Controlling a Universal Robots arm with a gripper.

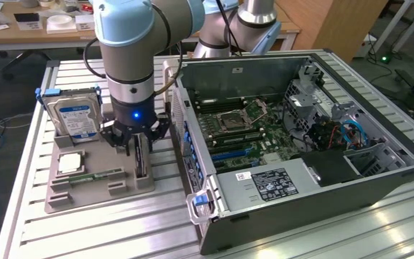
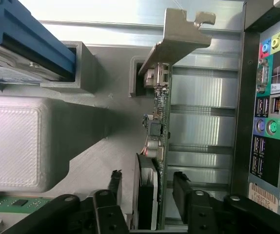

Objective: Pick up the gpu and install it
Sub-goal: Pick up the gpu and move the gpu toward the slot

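The gpu (image 2: 160, 112) stands on edge in a slot of the grey holder tray (image 1: 84, 194), its silver end bracket (image 2: 179, 34) at one end and its black fan facing one finger. My gripper (image 2: 147, 187) is down over the card, open, with one black finger (image 2: 114, 183) on the fan side and the other on the board side. A small gap shows on each side of the card. In the exterior view my gripper (image 1: 136, 143) hangs straight above the gpu (image 1: 140, 164), beside the open computer case (image 1: 379, 178).
On the same tray stand a silver hard drive (image 1: 77, 118) with a blue label, a flat processor chip (image 1: 70, 162) and a narrow green memory stick (image 1: 92, 176). The case's rear port panel (image 2: 267, 122) lies close beside the card. Its motherboard (image 1: 243, 129) is exposed.
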